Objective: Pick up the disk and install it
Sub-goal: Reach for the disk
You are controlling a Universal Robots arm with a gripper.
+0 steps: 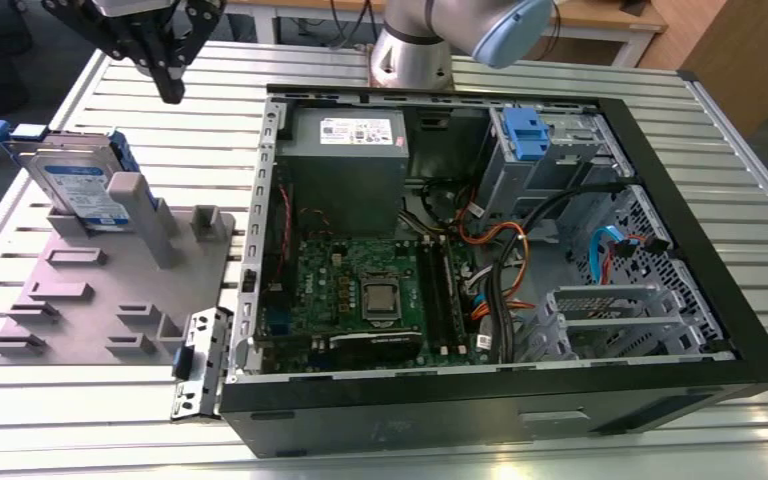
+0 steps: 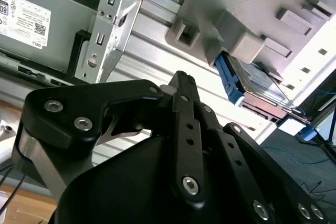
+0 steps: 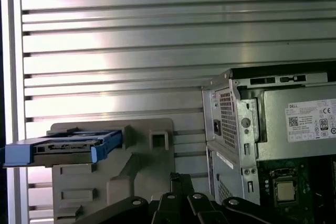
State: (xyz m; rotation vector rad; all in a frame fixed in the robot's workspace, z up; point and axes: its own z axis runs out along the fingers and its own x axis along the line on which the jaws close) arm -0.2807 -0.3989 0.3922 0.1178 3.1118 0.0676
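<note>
The disk (image 1: pixel 80 186) is a silver drive with a white-and-blue label and blue rails. It stands on edge in a grey holder (image 1: pixel 104 290) at the exterior view's left. My gripper (image 1: pixel 171 92) hangs in the air above the table, behind the holder and beside the computer case's corner, apart from the disk. Its black fingers are pressed together with nothing between them. The second wrist view shows the fingertips (image 2: pixel 181 80) with the disk (image 2: pixel 252 85) beyond them. In the first wrist view the disk (image 3: pixel 68 148) sits off to one side of the fingers (image 3: pixel 181 182).
An open computer case (image 1: pixel 651 150) lies on the slatted metal table (image 1: pixel 157 120), with motherboard, power supply (image 1: pixel 344 150) and cables inside. A blue bracket (image 1: pixel 524 135) sits in the drive bay at the back. A metal side bracket (image 1: pixel 197 365) lies by the case's front corner.
</note>
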